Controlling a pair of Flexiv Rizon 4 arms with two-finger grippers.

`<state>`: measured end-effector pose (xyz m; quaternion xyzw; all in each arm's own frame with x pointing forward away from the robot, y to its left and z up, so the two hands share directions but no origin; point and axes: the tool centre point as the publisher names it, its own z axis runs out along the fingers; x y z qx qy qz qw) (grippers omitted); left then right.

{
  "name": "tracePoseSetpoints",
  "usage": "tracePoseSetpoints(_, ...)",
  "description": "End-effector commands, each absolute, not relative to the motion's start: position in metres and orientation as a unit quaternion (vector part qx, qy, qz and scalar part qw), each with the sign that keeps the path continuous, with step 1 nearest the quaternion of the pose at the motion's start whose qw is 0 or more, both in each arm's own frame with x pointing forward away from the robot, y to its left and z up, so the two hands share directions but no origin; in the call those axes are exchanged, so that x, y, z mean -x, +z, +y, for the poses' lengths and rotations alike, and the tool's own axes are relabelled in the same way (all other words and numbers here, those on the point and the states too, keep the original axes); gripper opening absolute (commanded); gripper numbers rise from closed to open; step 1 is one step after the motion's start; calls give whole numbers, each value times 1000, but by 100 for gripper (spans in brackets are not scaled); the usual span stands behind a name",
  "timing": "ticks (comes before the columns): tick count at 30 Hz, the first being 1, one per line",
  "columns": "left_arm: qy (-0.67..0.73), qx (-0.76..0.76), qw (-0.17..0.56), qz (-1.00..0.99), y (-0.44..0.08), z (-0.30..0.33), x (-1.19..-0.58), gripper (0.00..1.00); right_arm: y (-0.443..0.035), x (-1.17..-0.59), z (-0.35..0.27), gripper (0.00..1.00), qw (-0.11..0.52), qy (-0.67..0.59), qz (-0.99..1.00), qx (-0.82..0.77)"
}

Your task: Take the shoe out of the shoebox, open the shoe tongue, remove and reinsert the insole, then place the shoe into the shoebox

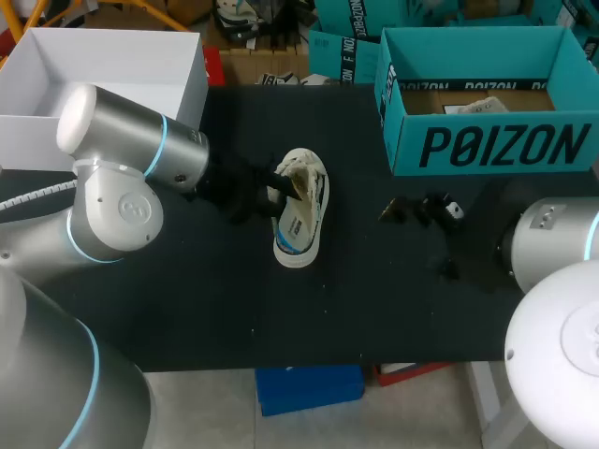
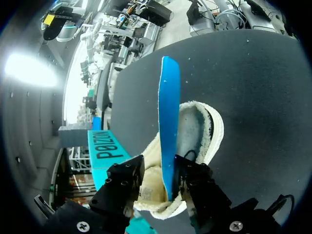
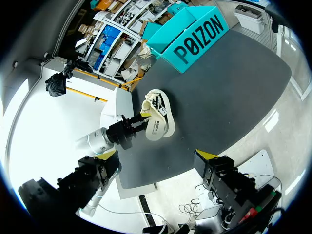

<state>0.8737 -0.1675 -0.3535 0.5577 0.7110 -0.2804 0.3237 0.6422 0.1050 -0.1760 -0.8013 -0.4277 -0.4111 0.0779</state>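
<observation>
Insole step: left gripper (image 2: 163,176) is closing on the blue insole (image 2: 168,122), edge-up in the shoe (image 2: 207,127) mid-table (image 1: 374,309). Right gripper (image 3: 158,157) is spread and empty. Next it likely needs the insole pulled clear or seated flat, can't tell which.

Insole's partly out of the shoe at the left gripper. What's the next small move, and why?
Probably finish closing the left gripper on the insole, then either pull it clear or work it down into the shoe, can't tell which. The blue insole stands on edge with its near end down in the shoe's opening, not seated flat, and the right gripper hangs open well aside, so nothing holds the shoe down.
</observation>
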Motion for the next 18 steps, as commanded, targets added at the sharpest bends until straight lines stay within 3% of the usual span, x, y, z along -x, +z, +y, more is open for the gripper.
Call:
tracePoseSetpoints(1,-284,-563,313,710,-356,-169,-873,0,-170,-619,93,100,75,-425,-377,819)
tracePoseSetpoints(18,-275,-572,305,711,-366,-172,-877,0,-170,-619,93,100,75,-425,-377,819)
